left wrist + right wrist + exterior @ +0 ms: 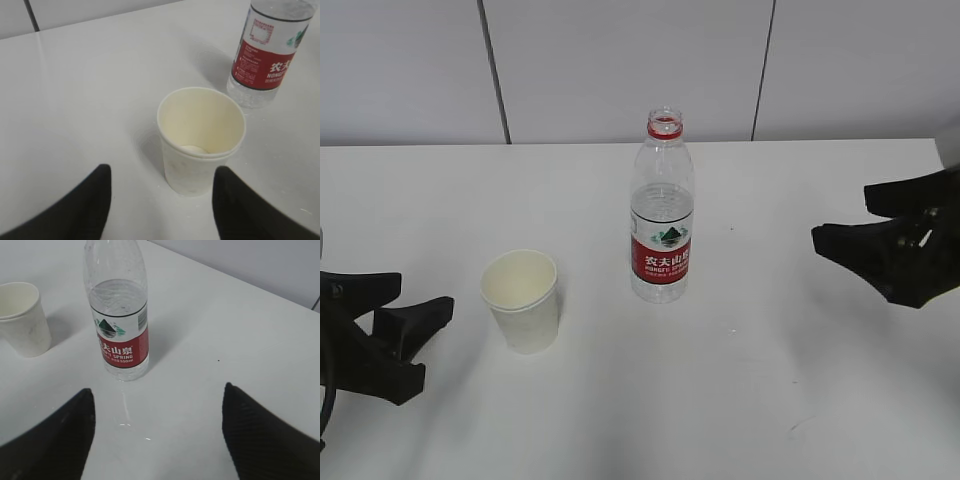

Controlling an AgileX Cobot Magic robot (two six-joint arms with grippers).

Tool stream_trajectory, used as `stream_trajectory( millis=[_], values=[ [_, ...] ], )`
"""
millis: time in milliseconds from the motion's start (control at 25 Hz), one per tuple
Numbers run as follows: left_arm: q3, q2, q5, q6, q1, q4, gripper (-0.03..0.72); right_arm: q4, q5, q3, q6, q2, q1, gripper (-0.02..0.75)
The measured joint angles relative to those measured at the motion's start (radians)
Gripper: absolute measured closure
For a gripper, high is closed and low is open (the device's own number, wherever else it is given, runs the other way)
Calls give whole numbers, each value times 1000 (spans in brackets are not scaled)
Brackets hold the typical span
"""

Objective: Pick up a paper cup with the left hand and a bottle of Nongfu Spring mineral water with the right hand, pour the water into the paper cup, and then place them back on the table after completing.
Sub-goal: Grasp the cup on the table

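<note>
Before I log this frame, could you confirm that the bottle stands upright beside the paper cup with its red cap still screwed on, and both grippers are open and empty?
Not quite: the bottle has no cap. The exterior view shows its mouth open, with only the red ring left around the neck. The rest holds: it stands upright beside the paper cup, and the left hand and right hand are open and empty.

Pale grey wall panels [620,65] behind, dark vertical seams [494,70] between them — plain, bare
</note>
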Motion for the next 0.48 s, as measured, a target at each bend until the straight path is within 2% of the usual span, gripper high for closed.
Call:
stream_trajectory(
  millis=[480],
  values=[
    [0, 0, 0, 0, 0, 1, 284, 0, 0, 0, -1, 0, 0, 151]
  ],
)
